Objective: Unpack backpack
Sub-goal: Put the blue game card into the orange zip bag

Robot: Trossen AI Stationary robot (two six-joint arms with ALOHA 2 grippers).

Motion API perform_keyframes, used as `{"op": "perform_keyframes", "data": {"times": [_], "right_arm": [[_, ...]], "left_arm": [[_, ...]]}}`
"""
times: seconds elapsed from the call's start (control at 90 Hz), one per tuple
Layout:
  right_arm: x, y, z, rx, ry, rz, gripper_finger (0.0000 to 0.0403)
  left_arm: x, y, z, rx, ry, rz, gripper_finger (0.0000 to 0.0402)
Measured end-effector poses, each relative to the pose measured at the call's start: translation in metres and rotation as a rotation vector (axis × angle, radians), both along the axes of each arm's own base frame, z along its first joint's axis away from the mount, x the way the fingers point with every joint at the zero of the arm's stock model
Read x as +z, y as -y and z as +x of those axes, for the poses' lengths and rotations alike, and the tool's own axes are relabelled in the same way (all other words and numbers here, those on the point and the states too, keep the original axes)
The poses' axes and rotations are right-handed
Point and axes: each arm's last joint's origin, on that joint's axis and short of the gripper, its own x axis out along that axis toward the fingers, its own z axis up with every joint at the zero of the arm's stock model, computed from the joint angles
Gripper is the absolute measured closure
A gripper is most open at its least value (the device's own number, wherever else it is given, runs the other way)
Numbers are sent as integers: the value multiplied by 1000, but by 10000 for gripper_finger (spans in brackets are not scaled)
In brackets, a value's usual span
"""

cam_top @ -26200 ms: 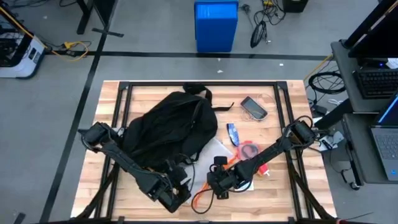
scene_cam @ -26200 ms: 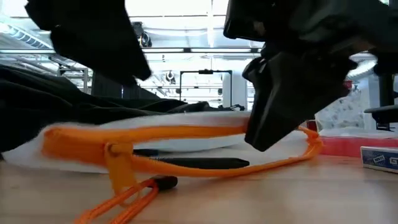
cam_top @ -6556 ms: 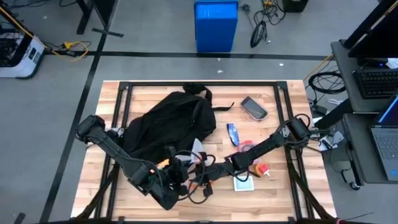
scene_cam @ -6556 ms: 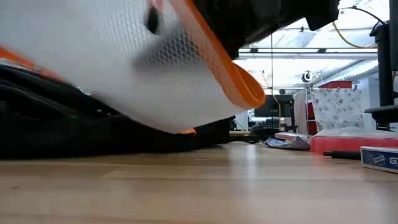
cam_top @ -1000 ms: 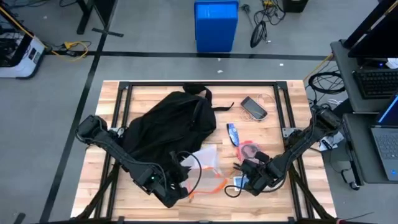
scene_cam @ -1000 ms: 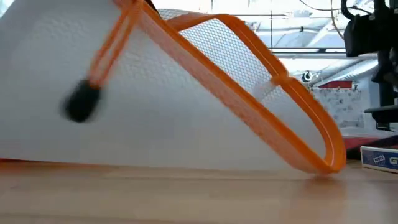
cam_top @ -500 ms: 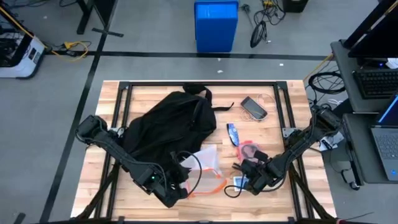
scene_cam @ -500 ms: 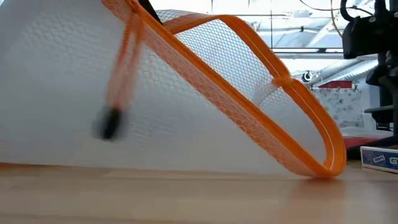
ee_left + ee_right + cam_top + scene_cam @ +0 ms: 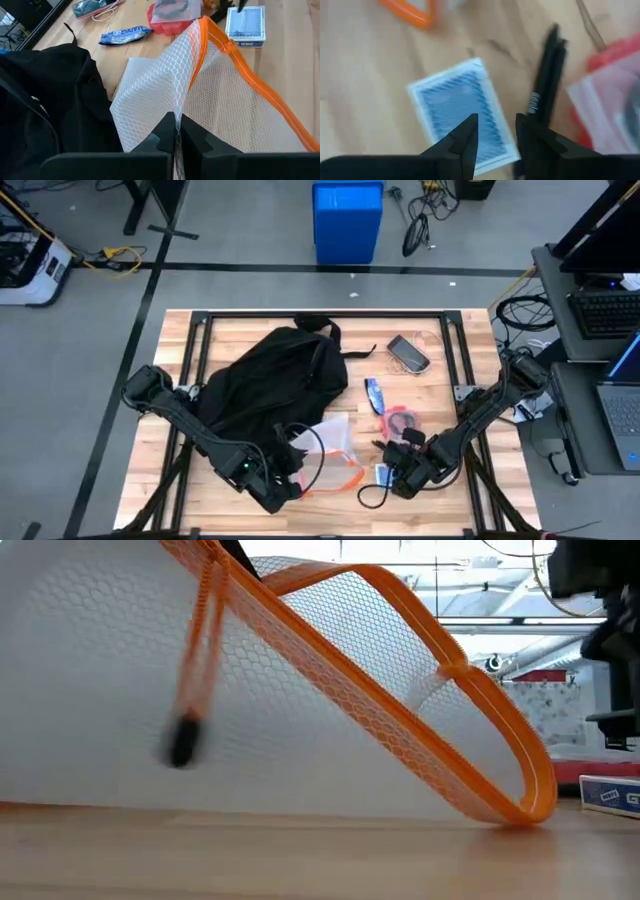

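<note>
Between the left end effector (image 9: 175, 134) fingers, pressed together, is pinched white mesh of an orange-rimmed pouch (image 9: 210, 90). Just beside it lies the black backpack (image 9: 275, 380) on the wooden desk (image 9: 240, 335). Farther off, the right end effector (image 9: 495, 132), fingers apart, hovers over a blue card box (image 9: 462, 117), black pens (image 9: 545, 75) alongside.
</note>
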Motion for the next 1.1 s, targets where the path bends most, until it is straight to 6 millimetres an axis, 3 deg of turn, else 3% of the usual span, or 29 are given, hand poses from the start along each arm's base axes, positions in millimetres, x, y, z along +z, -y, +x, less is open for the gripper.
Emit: {"op": "perform_keyframes", "data": {"times": [0.2, 0.367, 0.489, 0.6, 0.856, 0.978, 1.1], "right_arm": [[27, -43, -11, 177, 86, 129, 290], [58, -87, -42, 268, 111, 270, 291], [79, -108, -68, 252, 138, 315, 291], [90, -108, -95, 111, 131, 219, 291], [84, -91, -166, -90, 24, 7, 300], [89, -86, -179, -208, 0, 47, 326], [91, -80, -175, -269, 2, 17, 355]], "left_arm": [[-1, 0, -1, -8, -14, 7, 402], [-2, -1, -2, -12, -38, -2, 402], [-2, -1, -2, -13, -37, -6, 402], [-2, -1, -2, -13, -37, -6, 402], [-2, -1, -2, -18, -45, 4, 402], [-3, -4, -2, -10, -64, 17, 402], [-3, -10, 1, 11, -66, 15, 402]]}}
